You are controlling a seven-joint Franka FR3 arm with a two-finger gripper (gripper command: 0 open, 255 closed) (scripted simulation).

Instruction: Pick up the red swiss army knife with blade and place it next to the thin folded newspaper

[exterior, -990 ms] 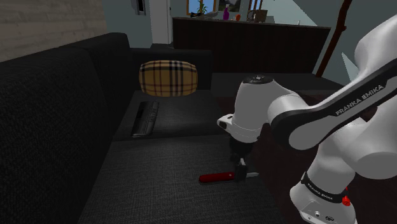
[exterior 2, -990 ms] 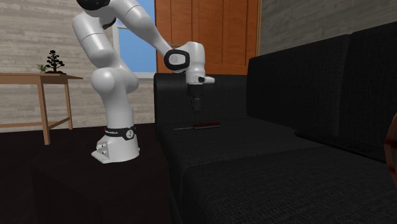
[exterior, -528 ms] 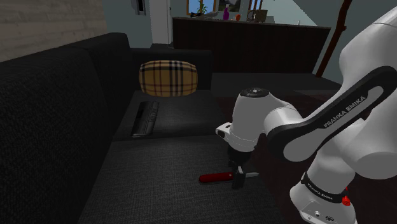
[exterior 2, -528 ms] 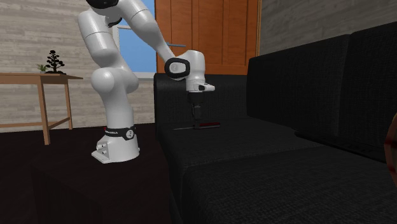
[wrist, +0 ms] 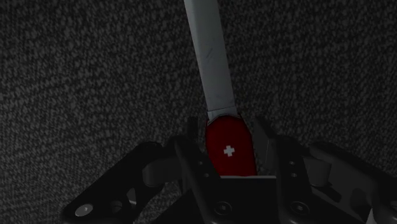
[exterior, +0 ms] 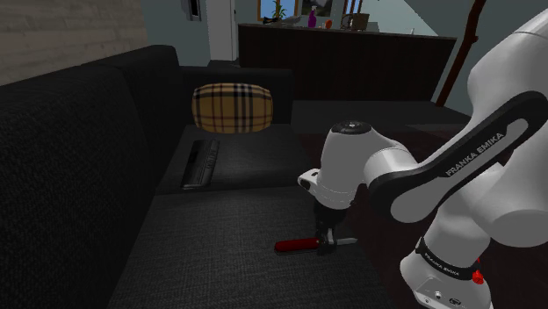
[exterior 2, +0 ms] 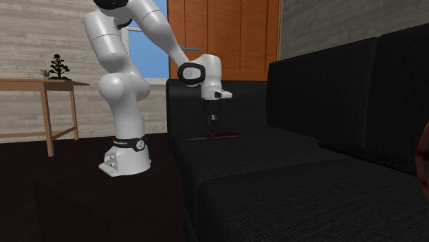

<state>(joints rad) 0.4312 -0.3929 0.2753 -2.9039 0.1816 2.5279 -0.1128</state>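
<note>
The red swiss army knife (wrist: 229, 151) lies flat on the black sofa seat (exterior: 228, 255), its grey blade (wrist: 212, 57) sticking out away from the hand. My black gripper (wrist: 227, 127) points straight down over the handle's blade end, and the fingers stand on either side of the red handle, with a gap still showing. In the shoulder view the knife (exterior: 296, 245) sits near the seat's front edge with the gripper (exterior: 327, 245) on it. From the second exterior view, the gripper (exterior 2: 212, 132) stands upright on the knife (exterior 2: 225, 135). The thin folded newspaper (exterior: 200, 164) lies dark and flat on the farther seat cushion.
A tan plaid cushion (exterior: 233, 107) rests against the sofa's far armrest, just beyond the newspaper. The tall sofa back (exterior: 79, 149) runs along the shoulder view's left. A wooden side table (exterior 2: 41, 86) with a small plant stands behind the arm's stand.
The hand came down onto the knife, then the fingers went from wide apart to closer together around the red handle, not yet pressed on it. The knife has not moved.
</note>
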